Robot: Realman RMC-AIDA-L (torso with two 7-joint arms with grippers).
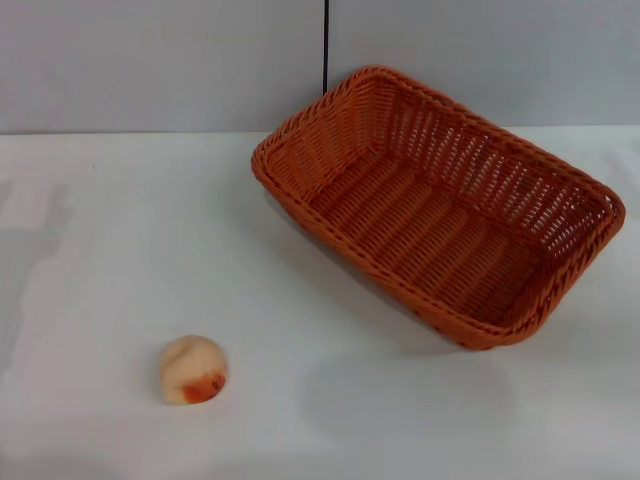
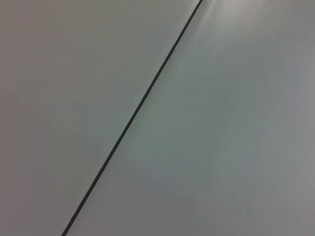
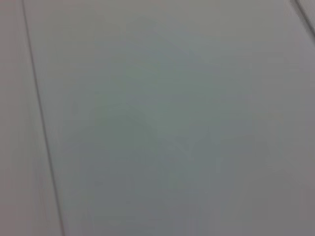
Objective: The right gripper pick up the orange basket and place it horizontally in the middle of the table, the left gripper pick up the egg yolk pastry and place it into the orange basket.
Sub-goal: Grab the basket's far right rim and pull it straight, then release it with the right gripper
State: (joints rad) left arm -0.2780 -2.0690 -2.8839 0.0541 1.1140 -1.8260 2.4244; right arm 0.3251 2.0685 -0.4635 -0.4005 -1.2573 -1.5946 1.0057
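On the table (image 1: 120, 220), egg yolk pastry (image 1: 194, 369) well apart from skewed orange basket (image 1: 437, 205).

Robot out of frame

No arm, tool, cable or casing appears in the head or either wrist view.

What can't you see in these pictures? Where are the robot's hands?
- Both grippers: outside every view; both wrist views show only blank grey panels with a dark seam.
- Egg yolk pastry: its far side faces away in the head view.
- Orange basket: its underside rests hidden against the table.
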